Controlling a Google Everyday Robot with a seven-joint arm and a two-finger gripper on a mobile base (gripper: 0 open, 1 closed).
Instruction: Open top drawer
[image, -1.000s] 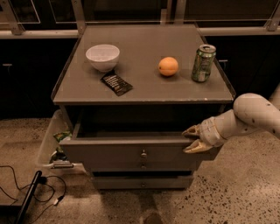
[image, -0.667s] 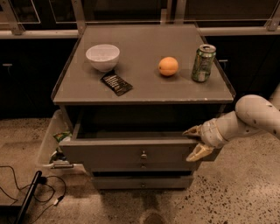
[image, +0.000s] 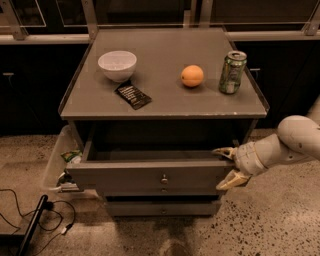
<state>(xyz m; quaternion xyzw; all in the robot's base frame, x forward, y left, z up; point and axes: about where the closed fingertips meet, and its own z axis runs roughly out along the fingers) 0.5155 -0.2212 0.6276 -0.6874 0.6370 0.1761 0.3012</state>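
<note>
The top drawer (image: 125, 176) of the grey cabinet stands pulled out toward me, its shallow box open and dark inside, with a small round metal knob (image: 164, 178) at the centre of its front. My gripper (image: 227, 168) is at the drawer's right front corner. Its two pale fingers are spread, one (image: 223, 152) above the front's top edge and one (image: 231, 182) lower, just off the right end. Below the top drawer, two narrower drawer fronts (image: 162, 207) are closed.
On the cabinet top (image: 165, 97) are a white bowl (image: 117, 65), a black packet (image: 133, 95), an orange (image: 192, 76) and a green can (image: 232, 72). A clear bin (image: 57, 162) with litter stands left of the cabinet. Cables and a black bar (image: 30, 225) lie on the floor.
The gripper has shifted slightly down and right along the drawer's right corner. The drawer stays pulled out at about the same distance.
</note>
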